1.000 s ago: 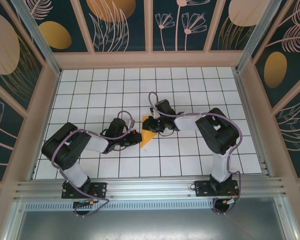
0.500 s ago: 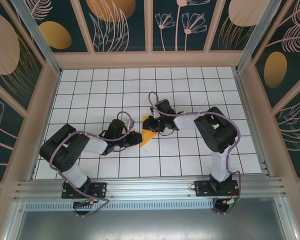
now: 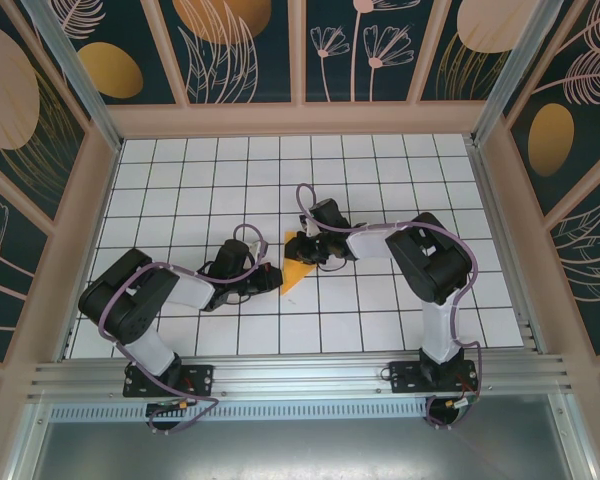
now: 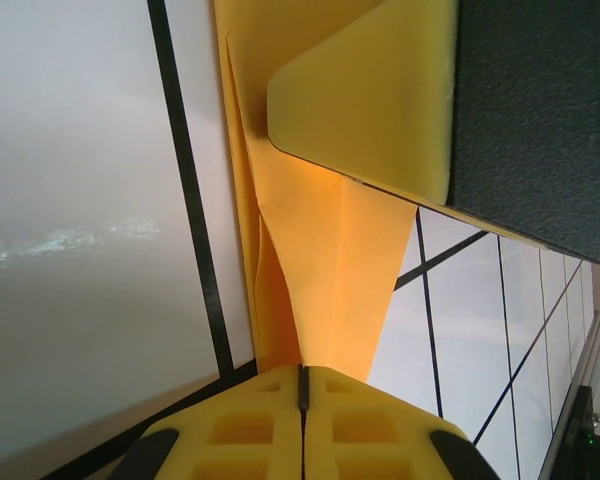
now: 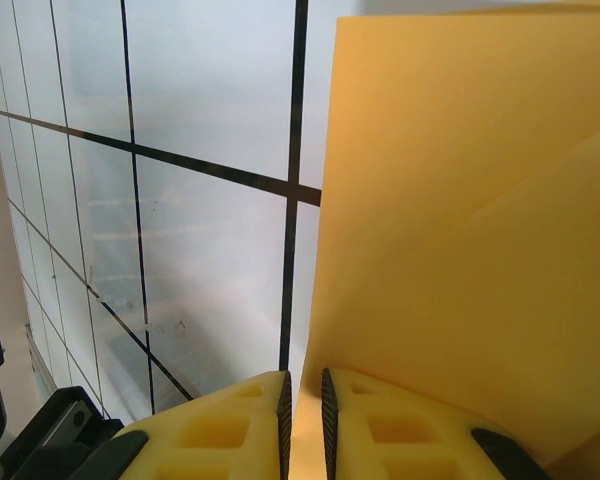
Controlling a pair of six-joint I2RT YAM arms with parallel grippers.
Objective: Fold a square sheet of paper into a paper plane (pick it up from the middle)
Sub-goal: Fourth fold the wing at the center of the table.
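I'm at the paper (image 3: 296, 272) from two sides, low over the table (image 3: 180, 180) in the gap between the arms. It is not a flat square but a creased orange wedge, with layers lapped over each other (how many, I can't count from here).

The left gripper (image 4: 302, 378) has its fingers pressed together. The narrow end of the paper runs straight into the seam between them, so I read that as a pinch on that tip.

The right gripper (image 5: 305, 388) is partly open, with a gap between the fingers and orange showing inside it. The sheet fans out ahead of the fingertips and off to one side, so that one is straddling an edge. From the left wrist I can see one of its fingers (image 4: 365, 95) dead ahead, at the far end of the same strip.

My guess at the reason for opposing grippers is that one end serves as an anchor while the other draws the flap over, which keeps the crease straight and stops thin paper sliding on the smooth tiles. I'd put the fold about midway, since nothing here looks like a pointed dart yet.
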